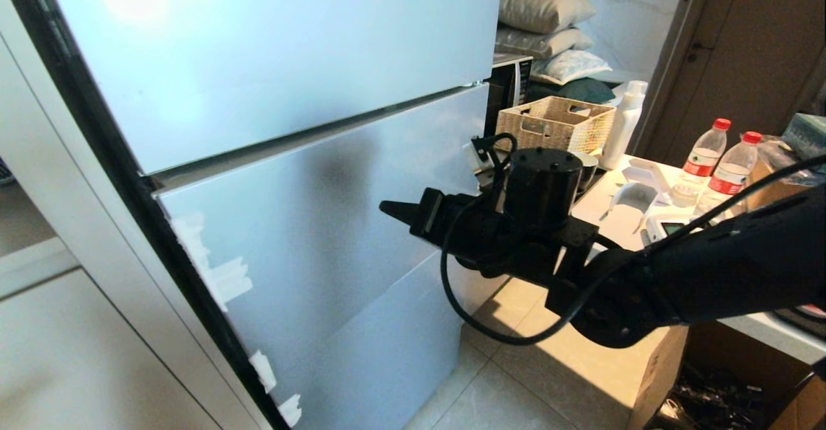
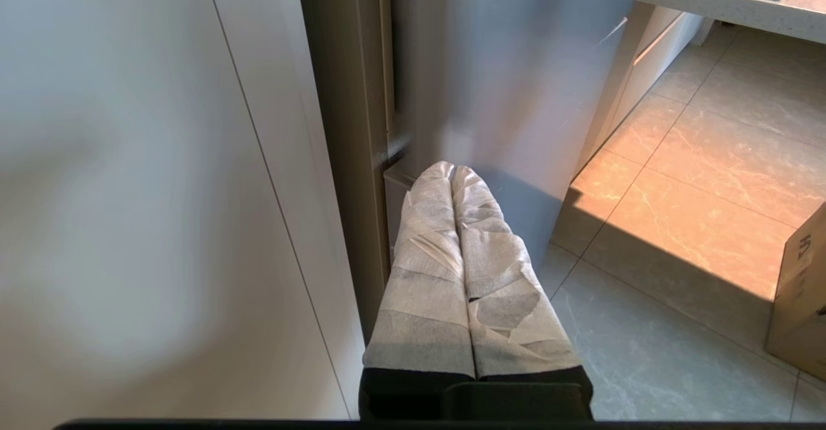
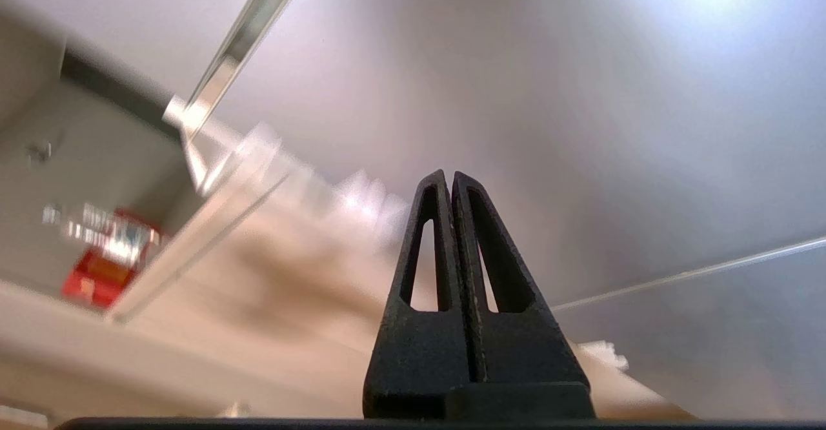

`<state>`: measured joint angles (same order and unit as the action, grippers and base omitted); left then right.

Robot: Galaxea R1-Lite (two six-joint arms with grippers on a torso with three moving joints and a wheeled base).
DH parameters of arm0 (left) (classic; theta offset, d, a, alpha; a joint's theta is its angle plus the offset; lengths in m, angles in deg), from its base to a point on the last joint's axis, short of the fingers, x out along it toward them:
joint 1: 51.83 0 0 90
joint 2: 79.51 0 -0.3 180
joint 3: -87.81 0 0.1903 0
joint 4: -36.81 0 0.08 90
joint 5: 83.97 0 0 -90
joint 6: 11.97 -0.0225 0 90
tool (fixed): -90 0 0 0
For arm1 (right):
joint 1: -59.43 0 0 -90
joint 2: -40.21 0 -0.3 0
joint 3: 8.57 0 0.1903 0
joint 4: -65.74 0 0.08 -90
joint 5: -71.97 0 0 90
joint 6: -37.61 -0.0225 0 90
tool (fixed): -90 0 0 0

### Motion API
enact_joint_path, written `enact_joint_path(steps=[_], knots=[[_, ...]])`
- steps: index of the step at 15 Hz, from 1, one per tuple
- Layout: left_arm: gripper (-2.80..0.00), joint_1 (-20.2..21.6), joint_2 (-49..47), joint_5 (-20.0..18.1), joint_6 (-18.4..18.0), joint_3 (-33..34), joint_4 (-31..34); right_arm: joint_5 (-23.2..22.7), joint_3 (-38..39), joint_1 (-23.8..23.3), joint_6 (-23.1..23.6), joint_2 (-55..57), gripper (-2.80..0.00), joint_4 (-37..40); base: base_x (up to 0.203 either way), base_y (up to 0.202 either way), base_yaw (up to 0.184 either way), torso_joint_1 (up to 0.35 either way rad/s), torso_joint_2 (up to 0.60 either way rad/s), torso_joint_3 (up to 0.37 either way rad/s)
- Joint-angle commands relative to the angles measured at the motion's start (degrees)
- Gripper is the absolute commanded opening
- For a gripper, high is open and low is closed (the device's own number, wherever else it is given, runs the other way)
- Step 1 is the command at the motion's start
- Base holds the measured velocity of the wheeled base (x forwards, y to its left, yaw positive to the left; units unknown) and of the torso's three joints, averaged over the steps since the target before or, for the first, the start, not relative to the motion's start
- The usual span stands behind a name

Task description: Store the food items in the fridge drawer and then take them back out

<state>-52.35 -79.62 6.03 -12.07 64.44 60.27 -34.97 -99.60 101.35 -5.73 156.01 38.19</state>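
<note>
Right end effector (image 1: 387, 208) closed before fridge door (image 1: 310, 204); bottles (image 1: 703, 152) red-labelled, unreadable.

A pale fridge (image 1: 290, 159) with shut doors fills the left and centre of the head view, white tape scraps (image 1: 219, 275) along its left edge. At upper right, pillows (image 1: 542, 23) are stacked behind a wicker basket (image 1: 555, 123), with a white bottle (image 1: 624, 123) just beside it. Two red-capped water bottles (image 1: 716, 159) stand on a white counter (image 1: 619, 217) at right. A cardboard box (image 1: 658, 372) sits on the tiled floor (image 1: 516, 365) at lower right.
</note>
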Motion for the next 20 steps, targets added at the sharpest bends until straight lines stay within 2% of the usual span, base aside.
enact_joint_path(steps=[1, 4, 6, 7, 8, 10, 11, 13, 17, 20], knots=[[-2.80, -0.02, -0.07, 0.00, 0.01, 0.00, -0.01, -0.23, 5.71, 0.31, 1.20, -6.26, -2.80, -1.98, 0.000, 0.000, 0.000, 0.000, 0.00, 0.000], [-2.80, -0.02, -0.07, 0.00, 0.01, 0.00, -0.01, -0.45, 7.46, 0.60, 1.10, -6.60, -2.80, -7.51, 0.000, 0.000, 0.000, 0.000, 0.00, 0.000], [-2.80, -0.02, -0.07, 0.00, 0.01, 0.00, -0.01, 0.48, 9.13, 1.36, 2.38, -8.32, -2.80, -7.57, 0.000, 0.000, 0.000, 0.000, 0.00, 0.000], [-2.80, -0.02, -0.07, 0.00, 0.01, 0.00, -0.01, 1.58, 12.19, 1.50, 5.05, -11.20, -2.80, -6.68, 0.000, 0.000, 0.000, 0.000, 0.00, 0.000], [-2.80, -0.02, -0.07, 0.00, 0.01, 0.00, -0.01, 3.69, 16.28, 1.48, 9.90, -15.89, -2.80, -4.26, 0.000, 0.000, 0.000, 0.000, 0.00, 0.000], [-2.80, -0.02, -0.07, 0.00, 0.01, 0.00, -0.01, 10.58, 25.59, 0.37, 20.68, -27.47, -2.80, 3.06, 0.000, 0.000, 0.000, 0.000, 0.00, 0.000], [-2.80, -0.02, -0.07, 0.00, 0.01, 0.00, -0.01, 13.32, 30.66, -0.94, 24.64, -34.00, -2.80, 6.40, 0.000, 0.000, 0.000, 0.000, 0.00, 0.000], [-2.80, -0.02, -0.07, 0.00, 0.01, 0.00, -0.01, 16.10, 40.84, -6.65, 30.08, -50.14, -2.80, 14.20, 0.000, 0.000, 0.000, 0.000, 0.00, 0.000], [-2.80, -0.02, -0.07, 0.00, 0.01, 0.00, -0.01, 11.59, 54.06, -28.92, 38.65, -82.69, -2.80, 30.75, 0.000, 0.000, 0.000, 0.000, 0.00, 0.000], [-2.80, -0.02, -0.07, 0.00, 0.01, 0.00, -0.01, 11.22, 63.67, -39.46, 43.74, -100.08, -2.80, 40.52, 0.000, 0.000, 0.000, 0.000, 0.00, 0.000]])
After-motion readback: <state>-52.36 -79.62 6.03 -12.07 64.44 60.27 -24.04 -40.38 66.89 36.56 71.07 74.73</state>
